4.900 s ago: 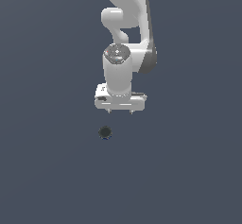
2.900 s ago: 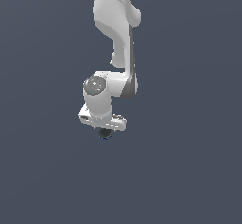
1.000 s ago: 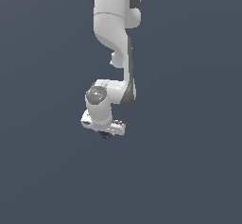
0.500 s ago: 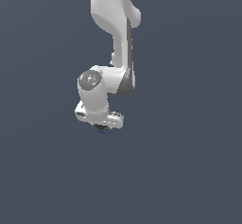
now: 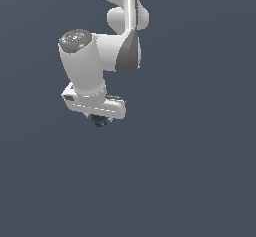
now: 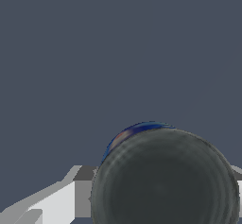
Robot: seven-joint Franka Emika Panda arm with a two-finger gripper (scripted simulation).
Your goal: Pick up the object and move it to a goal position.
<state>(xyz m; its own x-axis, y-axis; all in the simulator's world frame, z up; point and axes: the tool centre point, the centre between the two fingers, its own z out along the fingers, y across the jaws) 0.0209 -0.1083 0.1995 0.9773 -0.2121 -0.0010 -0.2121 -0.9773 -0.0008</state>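
The can [image 6: 163, 178] fills the lower part of the wrist view: its dark, blackish round top faces the camera, ringed with faint concentric lines, and a thin crescent of blue side with a reddish mark shows along its far edge. It sits right up against the gripper [image 6: 156, 190], with a pale grey finger [image 6: 56, 197] reaching in to the can's rim on one side and a sliver of the other finger just showing at the opposite rim, so the fingers are clamped on the can from both sides. In the exterior view only a small dark and blue bit of the can [image 5: 100, 122] peeps out under the white hand, tucked between the fingers of the gripper [image 5: 100, 120] and far narrower than the hand's bar. The can appears to hang clear of the plain dark grey-blue surface [image 5: 190, 181], though no shadow or contact mark shows how high. Above it the white arm [image 5: 95, 66] bends: a thick wrist segment with a grey round cap leans toward the exterior view's left, and a grey-sided link rises toward the top edge of that view.
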